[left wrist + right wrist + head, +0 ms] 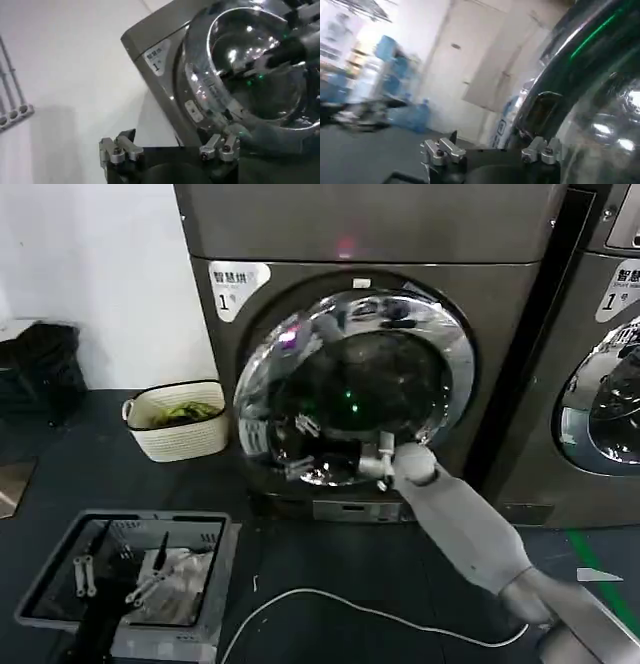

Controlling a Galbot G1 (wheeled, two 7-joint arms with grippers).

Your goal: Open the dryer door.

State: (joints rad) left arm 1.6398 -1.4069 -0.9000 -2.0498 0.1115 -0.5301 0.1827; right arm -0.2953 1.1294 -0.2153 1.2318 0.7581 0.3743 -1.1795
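Note:
The dryer (300,234) is a tall grey-bronze machine with a white label "1" (236,286). Its door (350,384), a chrome-rimmed porthole with dark glass, faces me; I cannot tell whether it sits flush. My right arm reaches in from the lower right. My right gripper (381,467) is at the door's lower rim, open, and nothing lies between its fingers (441,151). The chrome rim (580,55) runs close beside one finger. My left gripper (170,150) hangs open and empty to the dryer's left, looking at the door (250,75) and the right arm (295,50).
A white basket (178,422) holding green cloth stands left of the dryer, with a black bag (40,369) farther left. A grey crate with a clear plastic bag in it is at the front left. A white cable (350,609) crosses the dark floor. A second machine (600,384) stands on the right.

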